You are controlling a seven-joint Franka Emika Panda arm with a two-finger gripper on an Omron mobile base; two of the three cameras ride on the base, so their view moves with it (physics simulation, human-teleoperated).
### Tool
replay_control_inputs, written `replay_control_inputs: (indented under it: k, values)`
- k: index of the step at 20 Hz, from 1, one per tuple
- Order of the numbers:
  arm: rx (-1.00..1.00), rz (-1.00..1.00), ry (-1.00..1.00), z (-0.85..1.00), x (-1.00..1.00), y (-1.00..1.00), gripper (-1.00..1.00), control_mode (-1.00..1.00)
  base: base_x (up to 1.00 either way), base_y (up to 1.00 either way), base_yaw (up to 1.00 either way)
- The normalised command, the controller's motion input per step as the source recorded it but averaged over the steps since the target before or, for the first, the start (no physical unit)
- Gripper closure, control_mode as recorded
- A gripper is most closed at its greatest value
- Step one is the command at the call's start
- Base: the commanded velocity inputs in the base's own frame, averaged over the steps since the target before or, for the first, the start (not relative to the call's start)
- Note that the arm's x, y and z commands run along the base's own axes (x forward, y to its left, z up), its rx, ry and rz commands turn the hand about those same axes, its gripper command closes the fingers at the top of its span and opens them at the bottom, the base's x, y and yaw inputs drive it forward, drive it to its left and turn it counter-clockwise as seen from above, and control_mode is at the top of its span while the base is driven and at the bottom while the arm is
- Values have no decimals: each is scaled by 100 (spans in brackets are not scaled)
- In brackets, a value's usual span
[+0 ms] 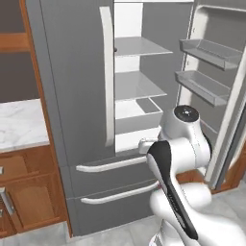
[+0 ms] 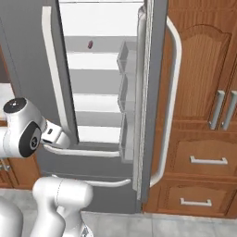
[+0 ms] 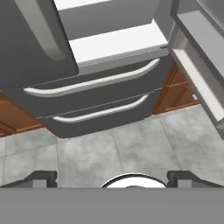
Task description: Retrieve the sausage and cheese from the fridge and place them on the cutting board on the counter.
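The fridge (image 1: 77,96) stands with its left door shut and its right door swung open, so the pale shelves show. On an upper shelf lies the sausage (image 2: 89,45), a small reddish-brown piece. My gripper (image 3: 113,178) is open with nothing between its fingertips (image 3: 41,177). It hovers low in front of the fridge (image 3: 87,87), well above the upper drawer handle, far below the sausage. The marble counter (image 1: 19,125) lies to the fridge's left. The cheese and the cutting board are out of view.
The open door (image 1: 226,96) with its bins (image 1: 206,86) juts out on the right, close to my arm. Tall wooden cabinets (image 2: 203,92) stand beyond it. Two drawer handles (image 3: 92,81) cross the fridge's lower front above the grey tiled floor (image 3: 131,144).
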Motion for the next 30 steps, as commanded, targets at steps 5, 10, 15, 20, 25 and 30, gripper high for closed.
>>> replay_control_inputs:
  k: [5, 10, 15, 20, 25, 30]
  values:
    - [0, 0, 0, 0, 0, 0, -100, 100, 59, -36, 16]
    - [0, 0, 0, 0, 0, 0, -100, 100, 52, -25, 25]
    - [0, 0, 0, 0, 0, 0, -100, 100, 46, -16, 27]
    - [0, 0, 0, 0, 0, 0, -100, 100, 54, -30, 14]
    - [0, 0, 0, 0, 0, 0, -100, 100, 31, -23, 8]
    - [0, 0, 0, 0, 0, 0, -100, 100, 0, -2, 0]
